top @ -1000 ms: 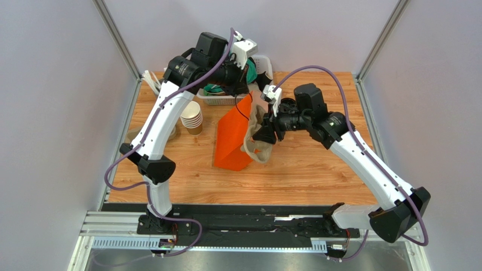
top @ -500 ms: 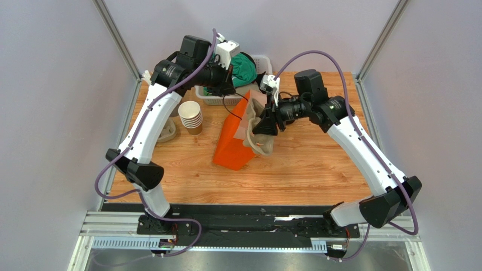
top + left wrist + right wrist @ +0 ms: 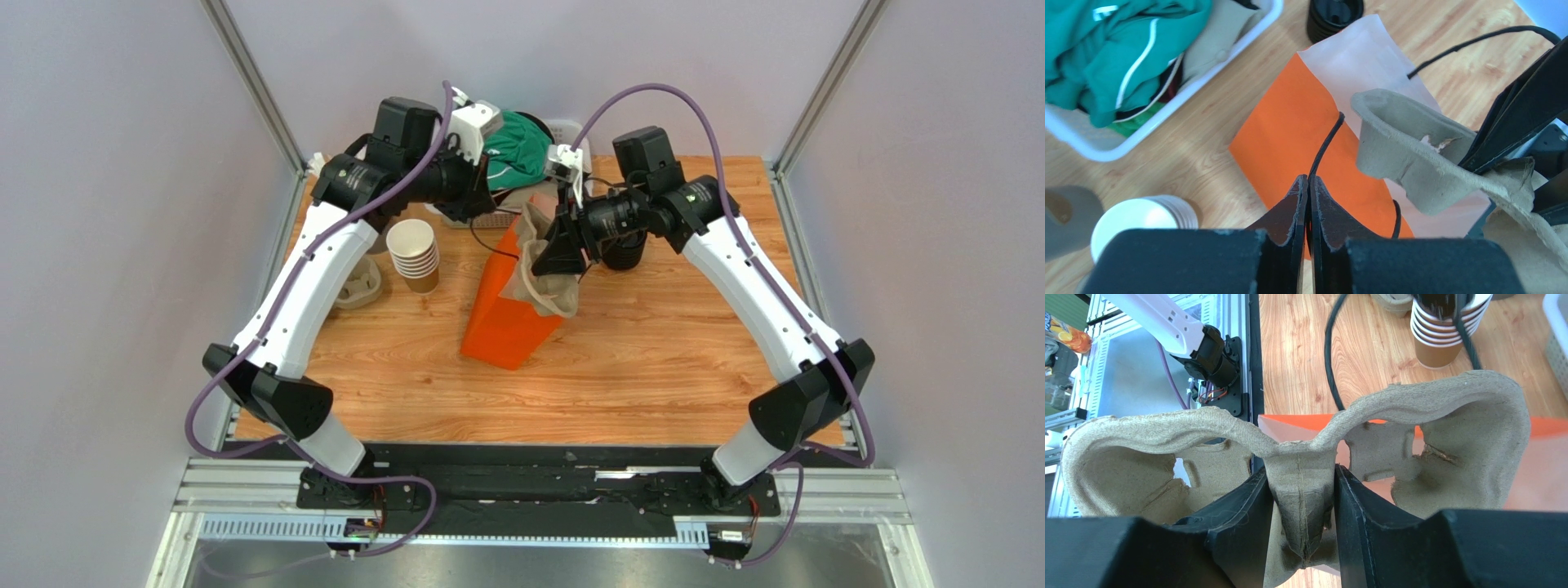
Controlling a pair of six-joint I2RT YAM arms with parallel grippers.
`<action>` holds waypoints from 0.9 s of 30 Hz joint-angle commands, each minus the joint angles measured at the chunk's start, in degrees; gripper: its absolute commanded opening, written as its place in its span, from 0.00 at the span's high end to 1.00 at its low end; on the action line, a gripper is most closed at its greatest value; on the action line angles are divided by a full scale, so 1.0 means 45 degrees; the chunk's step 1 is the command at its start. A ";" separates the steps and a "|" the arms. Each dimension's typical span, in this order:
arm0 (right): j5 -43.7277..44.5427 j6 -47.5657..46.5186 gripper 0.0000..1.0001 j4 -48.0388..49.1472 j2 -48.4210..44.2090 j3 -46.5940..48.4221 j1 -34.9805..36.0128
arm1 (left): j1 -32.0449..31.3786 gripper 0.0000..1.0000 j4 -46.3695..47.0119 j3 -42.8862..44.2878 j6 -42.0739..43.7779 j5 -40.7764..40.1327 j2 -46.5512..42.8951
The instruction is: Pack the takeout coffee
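The lidded takeout coffee cup does not show in any view. An orange paper bag [image 3: 501,325] stands tilted mid-table; it also shows in the left wrist view [image 3: 1290,141]. My left gripper [image 3: 488,211] is shut on the bag's black cord handle [image 3: 1324,150], with the jaws pressed together around it [image 3: 1309,180]. My right gripper [image 3: 555,251] is shut on the centre ridge of a tan pulp cup carrier [image 3: 1438,404] and holds it at the bag's open top [image 3: 548,294]. The carrier's cup wells are empty.
A stack of lidless tan cups [image 3: 415,254] stands left of the bag. A second pulp carrier [image 3: 359,288] lies further left. A white basket of clothes [image 3: 515,147] sits at the back. A black stack of lids [image 3: 1333,13] is beside the basket.
The right gripper has moved toward the back of the table. The bag's top is still held by its handle. The carrier has travelled with the right gripper over the bag's mouth.
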 commanded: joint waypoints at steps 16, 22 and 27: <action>-0.1053 0.0801 0.58 -0.0988 0.2207 0.4478 0.0291 | 0.0874 0.33 0.2090 -0.1925 0.0038 -0.1168 -0.2027; -0.0664 0.1073 0.58 -0.2045 0.3536 0.6686 0.0662 | 0.1127 0.18 0.2149 -0.1926 0.0233 -0.1208 -0.2456; 0.0407 0.1445 0.58 -0.1559 0.3771 0.6746 0.0837 | 0.1654 0.13 0.2441 -0.2335 0.0234 -0.1207 -0.3080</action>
